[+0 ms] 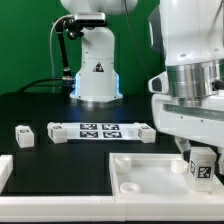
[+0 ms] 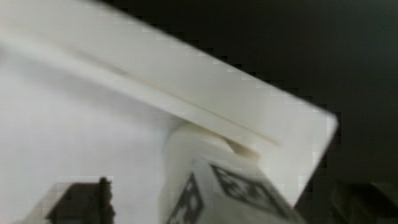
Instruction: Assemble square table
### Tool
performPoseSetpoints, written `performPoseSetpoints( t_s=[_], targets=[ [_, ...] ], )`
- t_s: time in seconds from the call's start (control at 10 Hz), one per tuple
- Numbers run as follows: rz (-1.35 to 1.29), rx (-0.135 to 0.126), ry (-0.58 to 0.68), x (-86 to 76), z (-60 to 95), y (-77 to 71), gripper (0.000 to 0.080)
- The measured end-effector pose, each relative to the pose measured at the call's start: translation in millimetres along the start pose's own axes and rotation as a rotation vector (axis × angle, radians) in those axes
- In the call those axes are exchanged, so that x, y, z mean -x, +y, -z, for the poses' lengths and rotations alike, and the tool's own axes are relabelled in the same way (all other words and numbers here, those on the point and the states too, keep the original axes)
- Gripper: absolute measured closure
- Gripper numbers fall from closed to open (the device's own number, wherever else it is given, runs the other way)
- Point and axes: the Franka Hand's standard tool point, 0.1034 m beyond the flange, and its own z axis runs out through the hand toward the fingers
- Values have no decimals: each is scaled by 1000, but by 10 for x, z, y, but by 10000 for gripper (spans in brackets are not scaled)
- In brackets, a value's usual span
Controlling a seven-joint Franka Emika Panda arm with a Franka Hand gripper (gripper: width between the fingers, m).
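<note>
Low over the slab [image 1: 150,172] of the square table, at its end toward the exterior view's right: the gripper [image 1: 199,152], under the arm's bulky white wrist housing [image 1: 195,75]. Directly beneath the gripper, a small white leg block [image 1: 201,169], upright, its black-white tag turned toward the exterior camera.

Seen from the wrist, that leg block [image 2: 222,190] close against the slab's raised rim [image 2: 214,95], just by a corner; touching or barely off, too blurred to say. Beside the leg one dark finger [image 2: 82,200], with a strip of white slab showing between the two; other finger at the right edge of view, on the leg's other side. Clamped on the leg or merely standing around it: cannot tell.

Stretching away from the gripper toward the exterior view's left, the slab lying flat on the black work surface [image 1: 50,110], with a recessed corner [image 1: 128,184] at the end far from the gripper.

Behind the slab, farther from the gripper and toward the exterior view's left, the marker board [image 1: 100,131], flat, its row of tags facing up. Past the board's end, well apart from the gripper, a second leg block [image 1: 24,136], loose on the work surface, near the board but not touching it.

Farthest from the gripper, at the back, the arm's white base [image 1: 95,65], with a blue glow at its foot.
</note>
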Motion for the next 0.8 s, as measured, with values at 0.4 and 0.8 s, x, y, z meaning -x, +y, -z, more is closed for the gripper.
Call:
performPoseSetpoints(
  t_s=[0.4, 0.8],
  targets=[
    [289, 16, 2, -6, 4, 16, 150],
    [807, 89, -22, -72, 112, -33, 173]
  ],
)
